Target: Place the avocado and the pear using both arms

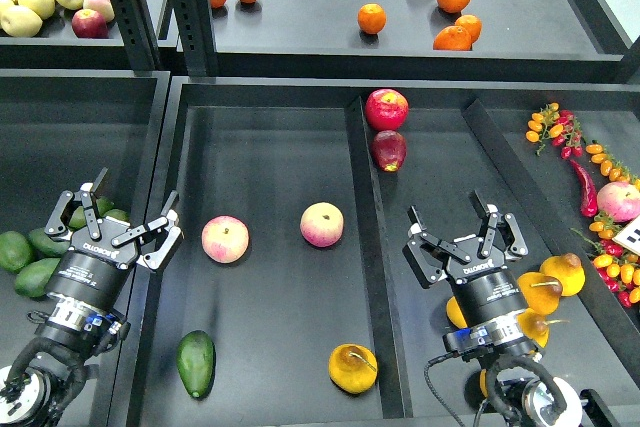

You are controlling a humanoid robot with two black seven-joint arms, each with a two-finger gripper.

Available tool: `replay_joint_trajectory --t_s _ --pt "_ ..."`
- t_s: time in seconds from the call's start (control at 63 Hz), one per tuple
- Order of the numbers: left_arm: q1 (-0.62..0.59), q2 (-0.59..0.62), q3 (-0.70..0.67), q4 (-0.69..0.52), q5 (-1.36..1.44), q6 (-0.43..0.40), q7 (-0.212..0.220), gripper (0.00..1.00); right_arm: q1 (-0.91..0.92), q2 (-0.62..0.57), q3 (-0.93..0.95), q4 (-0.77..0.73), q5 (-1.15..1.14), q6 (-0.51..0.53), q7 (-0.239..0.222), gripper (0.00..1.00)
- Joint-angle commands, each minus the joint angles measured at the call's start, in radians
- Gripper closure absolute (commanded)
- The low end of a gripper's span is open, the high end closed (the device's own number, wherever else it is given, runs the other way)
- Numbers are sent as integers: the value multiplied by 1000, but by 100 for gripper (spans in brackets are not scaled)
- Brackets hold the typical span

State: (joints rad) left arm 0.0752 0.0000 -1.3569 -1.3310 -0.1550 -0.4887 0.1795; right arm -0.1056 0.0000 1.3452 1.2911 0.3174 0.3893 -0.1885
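Observation:
One avocado (196,363) lies in the middle bin near its front left corner. A pear (353,368) lies in the same bin at the front right, stem pointing right. My left gripper (133,205) hangs open and empty over the wall between the left and middle bins, well behind the avocado. More avocados (22,251) lie in the left bin beside that arm. Over the right bin, my right gripper (448,211) is open with nothing in it. More pears (564,272) sit in that bin, right of the wrist and partly hidden by it.
Two pink-yellow apples (225,239) (322,224) rest mid-bin between the grippers. Two red fruits (386,109) sit beside the divider at the back. Oranges (371,18) and apples (90,22) fill the upper shelf. Chillies and small tomatoes (600,162) crowd the far right.

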Motion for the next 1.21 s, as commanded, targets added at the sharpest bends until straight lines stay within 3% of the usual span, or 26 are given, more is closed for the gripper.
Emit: replay_joint_trajectory --t_s 0.0,0.492,1.001,1.064,1.191 --pt "0 0 7 1 -1 0 2 0 0 0 0 1 0 2 0 0" --pt "-8 0 88 -51 -15 0 8 0 0 0 2 1 0 5 -2 0" --pt "-18 0 79 -28 -14 0 22 0 -2 0 2 1 0 13 -5 0" --pt "-21 0 84 -25 -8 0 28 0 -2 0 2 1 0 13 -5 0" --pt "-40 0 88 -23 6 0 81 0 -2 0 2 1 0 13 -5 0"
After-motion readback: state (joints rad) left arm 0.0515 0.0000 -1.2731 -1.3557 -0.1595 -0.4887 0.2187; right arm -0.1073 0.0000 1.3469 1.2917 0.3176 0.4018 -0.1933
